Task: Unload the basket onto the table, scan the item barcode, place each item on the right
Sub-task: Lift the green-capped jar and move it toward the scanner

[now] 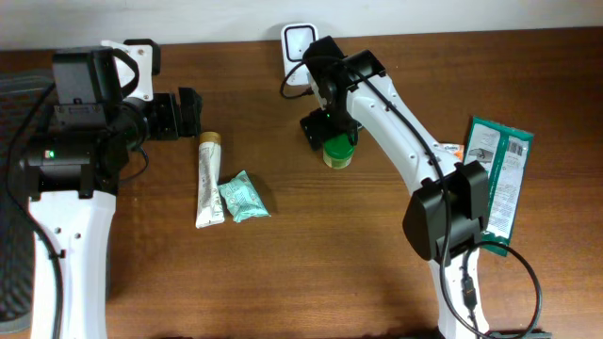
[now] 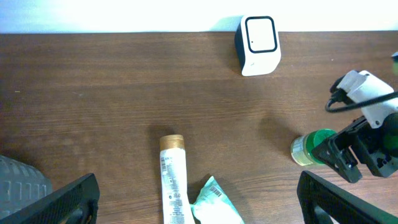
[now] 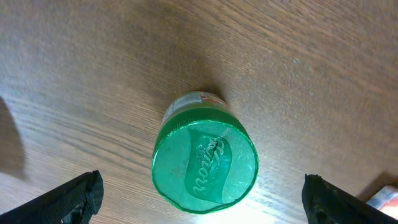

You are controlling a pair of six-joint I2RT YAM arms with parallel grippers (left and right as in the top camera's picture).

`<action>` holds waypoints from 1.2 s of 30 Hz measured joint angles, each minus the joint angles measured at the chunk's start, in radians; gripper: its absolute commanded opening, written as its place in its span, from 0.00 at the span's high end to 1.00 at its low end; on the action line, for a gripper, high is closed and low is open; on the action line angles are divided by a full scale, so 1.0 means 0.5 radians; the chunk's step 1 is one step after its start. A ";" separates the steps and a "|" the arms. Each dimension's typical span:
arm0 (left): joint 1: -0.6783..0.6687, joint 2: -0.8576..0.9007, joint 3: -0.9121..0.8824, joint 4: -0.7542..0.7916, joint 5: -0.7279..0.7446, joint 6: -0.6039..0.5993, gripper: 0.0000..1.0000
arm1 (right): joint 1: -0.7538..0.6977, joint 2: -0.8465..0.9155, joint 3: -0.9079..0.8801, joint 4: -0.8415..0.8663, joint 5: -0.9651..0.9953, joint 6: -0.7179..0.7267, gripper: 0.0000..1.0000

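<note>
Overhead: the right gripper (image 1: 328,127) hangs over the green-lidded jar (image 1: 337,153), which sits just in front of the scanner (image 1: 300,40). I can't read the jaws here, as the wrist covers them. The left gripper (image 1: 188,113) is well left of the scanner.

Left wrist: my left fingers (image 2: 68,199) are cut off at the corners, spread wide, gripping nothing. The tube (image 2: 173,180) runs out of frame.

Right wrist: I see the jar's lid from above, its label mostly hidden. The right fingers (image 3: 78,196) stand wide on either side, clear of the jar. Only the other two views show the scanner.
</note>
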 measured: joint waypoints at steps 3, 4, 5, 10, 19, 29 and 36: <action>0.000 0.000 0.000 0.001 0.001 0.000 0.01 | -0.001 0.050 0.001 0.000 0.000 -0.105 0.02; 0.000 0.000 0.000 0.001 0.000 0.000 0.01 | -0.001 0.075 0.001 0.000 0.001 -0.134 0.02; 0.000 0.000 0.000 0.000 0.000 0.000 0.01 | -0.001 0.091 0.001 0.000 0.000 -0.150 0.02; 0.000 0.000 0.000 0.000 0.000 0.000 0.01 | -0.001 0.182 0.000 -0.002 -0.002 -0.230 0.17; 0.000 0.000 0.000 0.001 0.000 0.000 0.01 | -0.015 0.185 0.001 -0.056 -0.018 -0.184 0.39; 0.000 0.000 0.000 0.001 0.000 0.000 0.01 | -0.159 0.223 0.252 -0.249 -0.023 0.353 0.40; 0.000 0.000 0.000 0.000 0.000 0.000 0.01 | -0.221 0.224 0.370 -0.146 -0.023 1.230 0.40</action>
